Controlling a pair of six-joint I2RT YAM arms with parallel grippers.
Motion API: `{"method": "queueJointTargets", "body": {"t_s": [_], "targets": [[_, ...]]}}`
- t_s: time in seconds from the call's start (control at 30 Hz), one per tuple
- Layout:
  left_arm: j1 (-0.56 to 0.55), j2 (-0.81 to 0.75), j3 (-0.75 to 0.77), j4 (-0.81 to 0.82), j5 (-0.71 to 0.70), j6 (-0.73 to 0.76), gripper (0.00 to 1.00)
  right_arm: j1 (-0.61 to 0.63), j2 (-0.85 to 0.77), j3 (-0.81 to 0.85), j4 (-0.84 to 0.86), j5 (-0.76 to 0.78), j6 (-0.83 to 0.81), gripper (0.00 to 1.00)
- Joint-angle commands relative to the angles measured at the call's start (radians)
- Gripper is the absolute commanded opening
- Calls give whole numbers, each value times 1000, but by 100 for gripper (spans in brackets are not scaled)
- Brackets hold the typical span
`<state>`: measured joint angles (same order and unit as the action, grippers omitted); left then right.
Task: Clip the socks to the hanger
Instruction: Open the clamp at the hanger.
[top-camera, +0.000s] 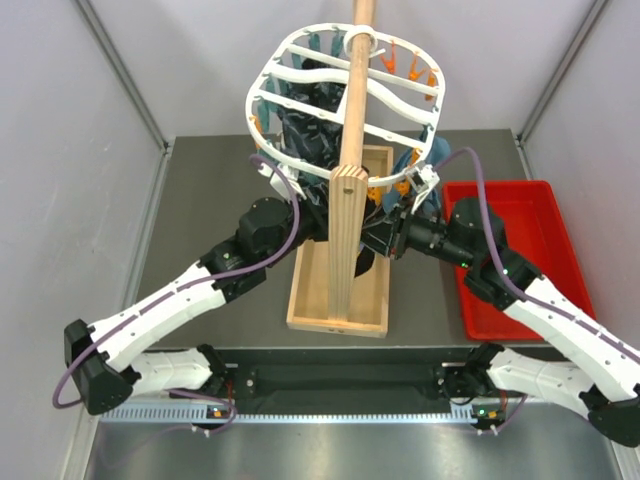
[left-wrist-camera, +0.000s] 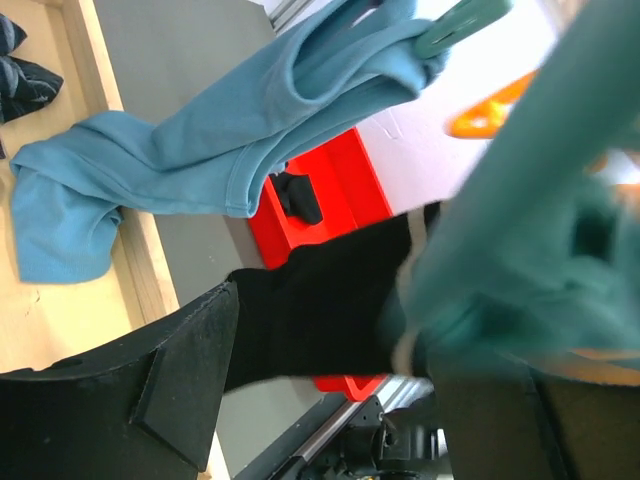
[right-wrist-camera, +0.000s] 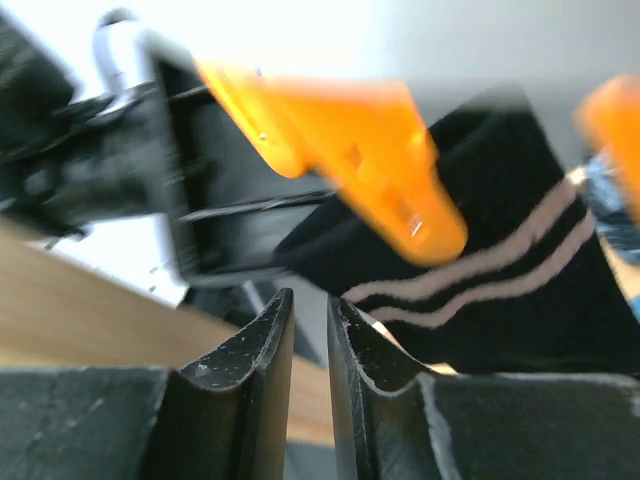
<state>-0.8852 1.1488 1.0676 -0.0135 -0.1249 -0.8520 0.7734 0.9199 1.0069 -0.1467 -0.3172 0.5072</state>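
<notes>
The white oval hanger (top-camera: 345, 95) rides high on the wooden pole (top-camera: 352, 150), with orange and teal clothespins round its rim and dark and teal fabric hanging under it. My left gripper (top-camera: 300, 205) reaches under it from the left. In the left wrist view this gripper (left-wrist-camera: 340, 340) stands open, and a black sock (left-wrist-camera: 320, 300) stretches across the gap between its fingers. My right gripper (top-camera: 392, 238) is below the rim's right side. Its jaws (right-wrist-camera: 310, 300) are shut to a thin slit with nothing between them. Just above, an orange clothespin (right-wrist-camera: 370, 150) overlaps a black sock (right-wrist-camera: 500, 170) with two pale stripes.
A red tray (top-camera: 520, 250) sits on the table at the right, with a dark item in it (left-wrist-camera: 298, 195). The pole stands in a wooden tray-like base (top-camera: 300, 300). A blue cloth (left-wrist-camera: 200, 140) hangs from a teal clothespin (left-wrist-camera: 460, 20). Something teal blurs the left wrist view's right side.
</notes>
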Motion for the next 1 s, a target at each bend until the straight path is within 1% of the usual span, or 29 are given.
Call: {"method": "queueJointTargets", "body": {"t_s": [0.0, 0.13, 0.17, 0.27, 0.33, 0.37, 0.5, 0.6, 0.73, 0.8, 0.87, 0.97], "targets": [[0, -50, 2, 18, -25, -15, 78, 13, 20, 10, 82, 124, -30, 19], [-1, -87, -27, 18, -39, -19, 78, 12, 31, 18, 108, 187, -42, 20], [0, -90, -31, -9, -38, -18, 78, 13, 30, 19, 105, 204, -45, 21], [-1, -100, -35, -23, -28, -6, 77, 12, 16, 21, 105, 259, -64, 22], [0, -106, -47, -26, -7, 4, 74, 13, 4, 22, 102, 299, -75, 23], [-1, -109, -55, -28, -1, 4, 70, 13, 0, 24, 101, 311, -79, 23], [-1, -124, -95, -28, 36, 2, 69, 10, 2, 56, 75, 366, -114, 24], [0, -147, -106, -28, 59, 19, 66, 10, 8, 76, 62, 382, -124, 25], [0, -216, -113, -37, 56, 54, 64, 10, 7, 88, 47, 392, -130, 25], [0, -245, -116, -37, 50, 79, 61, 9, 4, 88, 45, 392, -131, 26], [0, -287, -115, -36, 45, 105, 55, 9, 0, 88, 44, 398, -131, 26], [0, -327, -101, -37, 51, 131, 51, 9, 2, 91, 35, 405, -136, 28]]}}
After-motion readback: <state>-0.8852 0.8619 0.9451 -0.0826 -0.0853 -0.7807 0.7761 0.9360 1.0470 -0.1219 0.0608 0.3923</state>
